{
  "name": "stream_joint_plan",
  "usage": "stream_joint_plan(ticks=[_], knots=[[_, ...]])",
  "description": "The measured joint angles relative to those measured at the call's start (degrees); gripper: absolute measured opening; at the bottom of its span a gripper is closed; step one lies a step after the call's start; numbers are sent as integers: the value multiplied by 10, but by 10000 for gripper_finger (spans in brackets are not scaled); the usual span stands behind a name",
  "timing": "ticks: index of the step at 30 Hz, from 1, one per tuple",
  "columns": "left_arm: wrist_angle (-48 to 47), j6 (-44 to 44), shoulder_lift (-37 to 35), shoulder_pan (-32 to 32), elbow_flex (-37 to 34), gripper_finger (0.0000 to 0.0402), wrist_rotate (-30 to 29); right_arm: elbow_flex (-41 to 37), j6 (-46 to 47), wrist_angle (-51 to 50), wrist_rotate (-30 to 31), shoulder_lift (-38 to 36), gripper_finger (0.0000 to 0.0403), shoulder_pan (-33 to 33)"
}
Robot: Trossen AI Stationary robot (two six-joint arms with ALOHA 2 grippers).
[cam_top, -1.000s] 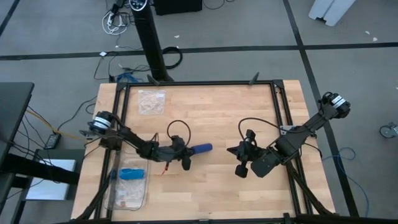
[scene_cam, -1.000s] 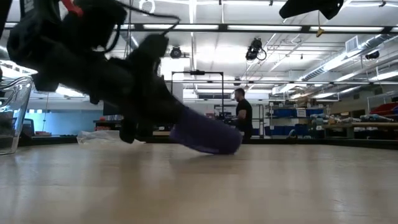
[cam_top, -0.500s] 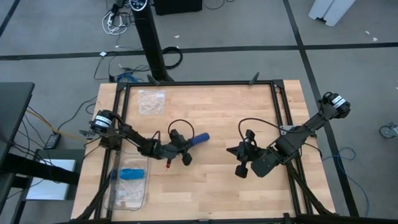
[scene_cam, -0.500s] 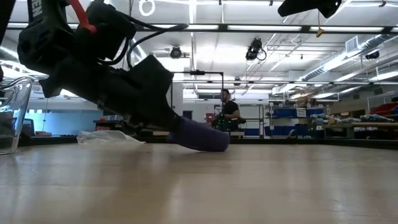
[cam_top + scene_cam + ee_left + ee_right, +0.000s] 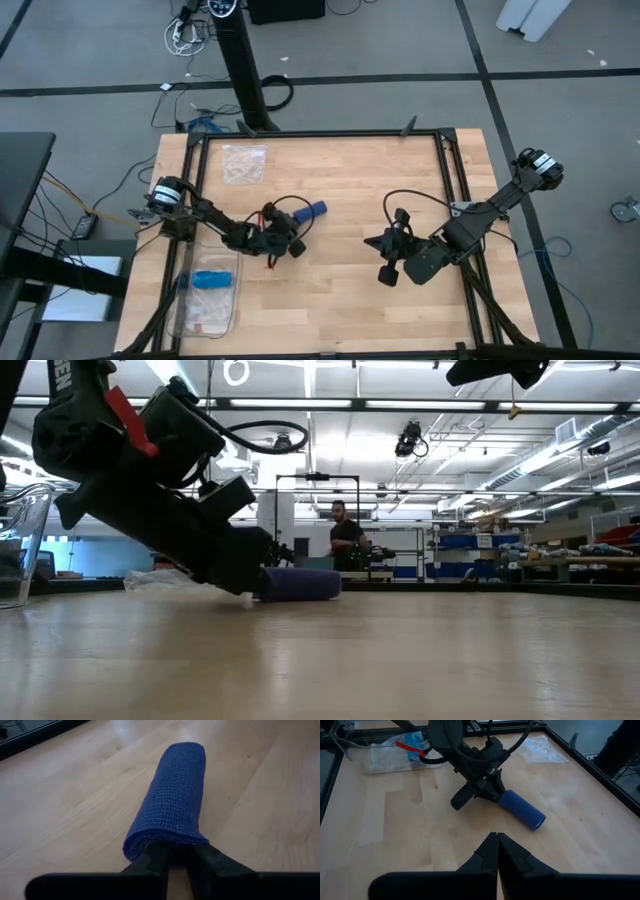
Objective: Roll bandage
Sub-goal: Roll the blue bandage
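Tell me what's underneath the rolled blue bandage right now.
The bandage lies on bare wooden table, nothing else under it. The left tool sits at its near end, hiding that end face and whatever lies beneath.

left hand (image 5: 255, 575) at rolled bandage (image 5: 300, 584) on table (image 5: 400, 660), person (image 5: 343, 540) behind
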Motion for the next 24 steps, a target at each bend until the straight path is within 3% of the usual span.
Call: stream_joint_plan(ticks=[24], knots=[[-75,41,-19,-2,2,81,61,0,0,6,-39,0,8,0]])
